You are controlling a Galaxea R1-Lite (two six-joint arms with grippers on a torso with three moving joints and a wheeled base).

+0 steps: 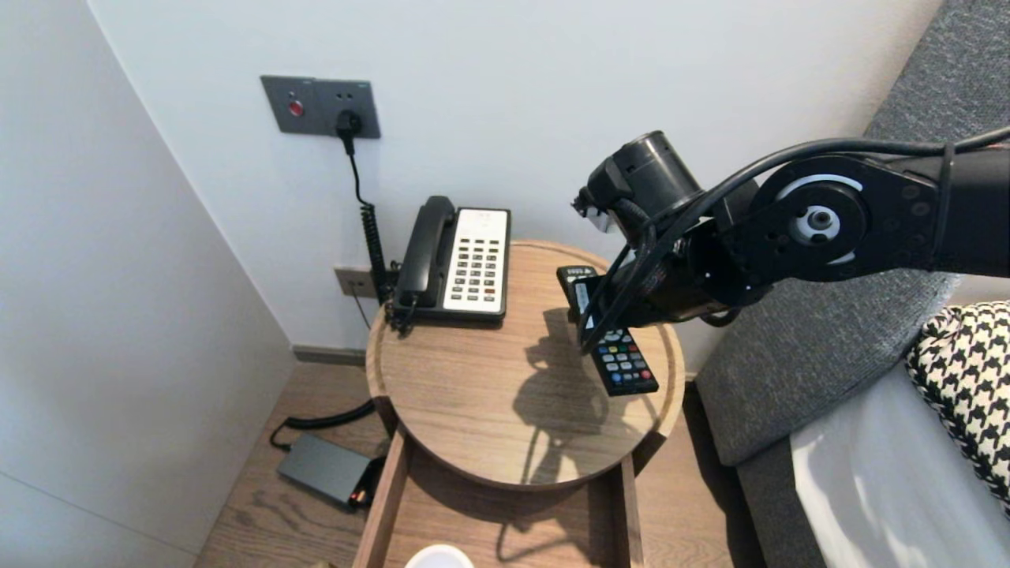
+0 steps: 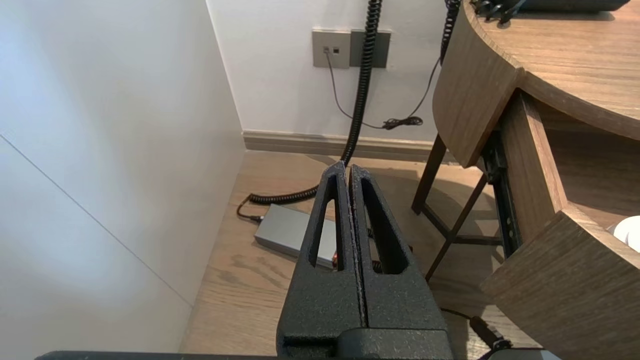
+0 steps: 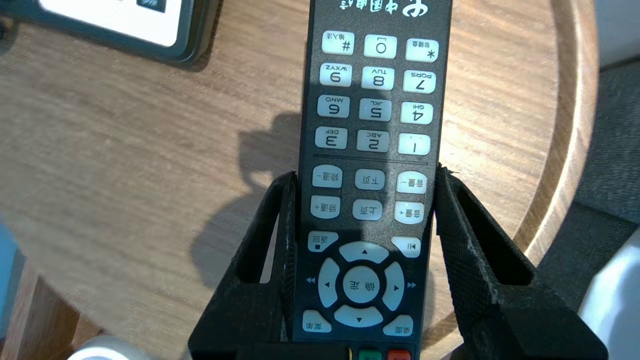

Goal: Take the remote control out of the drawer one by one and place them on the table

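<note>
A black remote with white keys lies lengthwise near the right rim of the round wooden table. My right gripper reaches down over it from the right, shut on the remote, one finger pressed along each long side at the middle keys. Whether the remote rests on the wood or hangs just above it I cannot tell. My left gripper is parked low to the left of the table, shut and empty, pointing toward the wall.
A black and white desk phone stands at the table's back left. Below the top a drawer stands pulled out with something white inside. A grey box lies on the floor, its coiled cord running to the wall socket; a grey bed borders the right.
</note>
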